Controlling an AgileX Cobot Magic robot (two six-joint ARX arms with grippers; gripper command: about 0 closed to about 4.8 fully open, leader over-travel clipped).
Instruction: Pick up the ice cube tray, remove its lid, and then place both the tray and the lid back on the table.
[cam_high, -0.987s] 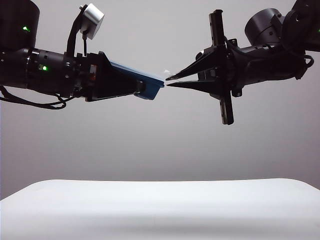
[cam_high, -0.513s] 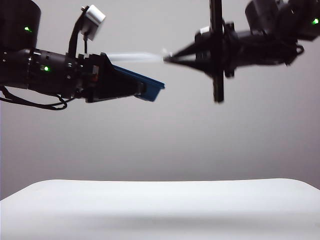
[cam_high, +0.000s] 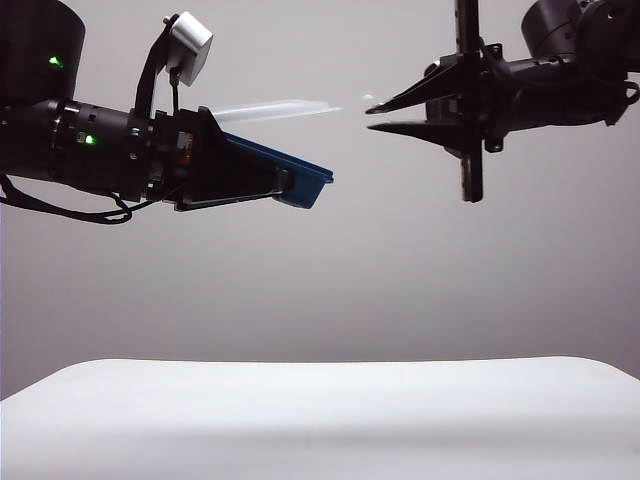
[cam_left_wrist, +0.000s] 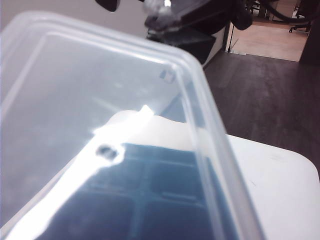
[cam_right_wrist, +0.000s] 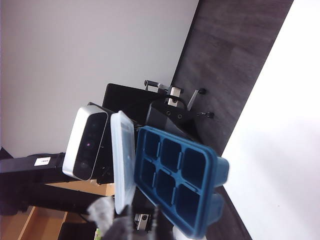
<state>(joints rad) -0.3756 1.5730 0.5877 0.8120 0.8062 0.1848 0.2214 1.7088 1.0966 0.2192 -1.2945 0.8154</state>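
The ice cube tray (cam_high: 285, 172) hangs high above the bench (cam_high: 320, 415), clamped in the left pincer (cam_high: 235, 170), tilted down at its free end. The lid (cam_high: 270, 109) is hinged up off that end, attached only near the left pincer. The right pincer (cam_high: 375, 117) sits just beyond the lid's free edge, tips slightly apart, holding nothing. To finish the peel it likely needs to re-close on that edge, then pull up and away while the tray is held steady
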